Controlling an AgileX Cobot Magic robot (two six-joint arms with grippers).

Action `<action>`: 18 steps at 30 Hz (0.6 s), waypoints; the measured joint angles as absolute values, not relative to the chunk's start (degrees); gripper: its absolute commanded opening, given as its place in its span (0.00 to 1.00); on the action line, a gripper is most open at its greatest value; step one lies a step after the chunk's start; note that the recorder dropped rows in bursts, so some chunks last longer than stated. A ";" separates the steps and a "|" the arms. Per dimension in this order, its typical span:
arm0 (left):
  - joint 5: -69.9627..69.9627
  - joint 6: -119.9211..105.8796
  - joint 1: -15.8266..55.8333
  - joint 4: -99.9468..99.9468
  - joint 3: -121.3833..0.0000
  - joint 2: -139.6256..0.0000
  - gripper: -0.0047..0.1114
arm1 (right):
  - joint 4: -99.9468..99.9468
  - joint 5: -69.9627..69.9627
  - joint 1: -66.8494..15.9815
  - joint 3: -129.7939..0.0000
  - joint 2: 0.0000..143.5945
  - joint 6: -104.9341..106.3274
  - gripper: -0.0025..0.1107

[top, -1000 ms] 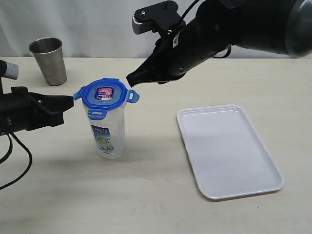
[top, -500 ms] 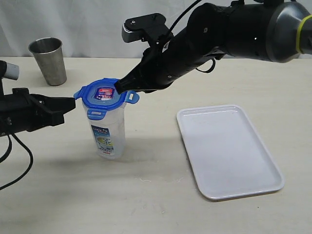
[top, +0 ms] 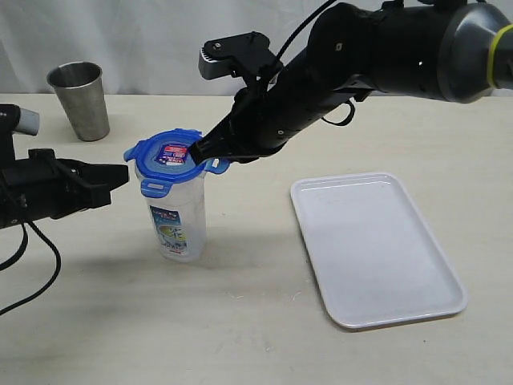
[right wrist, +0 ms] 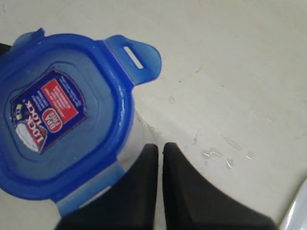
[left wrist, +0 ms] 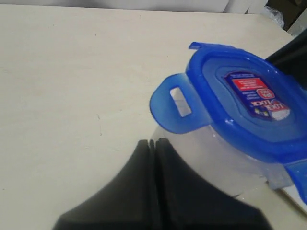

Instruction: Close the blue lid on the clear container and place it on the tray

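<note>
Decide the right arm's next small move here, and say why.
Probably press the shut right tool down on the blue lid: its tip sits at the lid's rim, and the flaps stick outward, unlatched, on the clear container.

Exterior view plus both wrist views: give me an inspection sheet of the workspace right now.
Surface: beige table, small wet-looking spots near the container.
Job's things: blue lid sits on the upright clear container, side flaps sticking out unlatched; white tray beside it, nothing on it.
Clutter: steel cup, upright, back left.
Grippers: left gripper shut, tip beside the container wall; right gripper shut, tip at the lid's rim.
Cables: black cable loops below the left arm.
Surroundings: white backdrop.
</note>
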State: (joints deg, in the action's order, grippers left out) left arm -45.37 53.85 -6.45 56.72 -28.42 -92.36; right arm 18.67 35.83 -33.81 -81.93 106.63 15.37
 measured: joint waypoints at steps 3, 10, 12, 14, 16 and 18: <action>-45.47 53.39 -6.45 56.15 -28.42 -92.36 0.04 | 18.76 36.55 -33.81 -81.93 106.63 15.37 0.06; -45.47 53.04 -6.45 55.70 -28.42 -92.36 0.04 | 18.76 38.44 -33.81 -81.93 106.63 15.41 0.06; -45.47 53.04 -6.45 55.70 -28.42 -92.36 0.04 | 18.80 38.86 -33.81 -81.93 106.63 15.53 0.06; -45.47 52.92 -6.45 55.70 -28.42 -92.36 0.04 | 18.91 38.98 -33.81 -81.93 106.63 15.64 0.06; -45.47 52.92 -6.45 55.70 -28.42 -92.36 0.04 | 18.91 39.08 -34.17 -81.93 106.63 15.75 0.06; -45.47 52.81 -6.45 55.70 -28.42 -92.36 0.04 | 19.02 39.08 -34.54 -81.93 106.63 15.88 0.06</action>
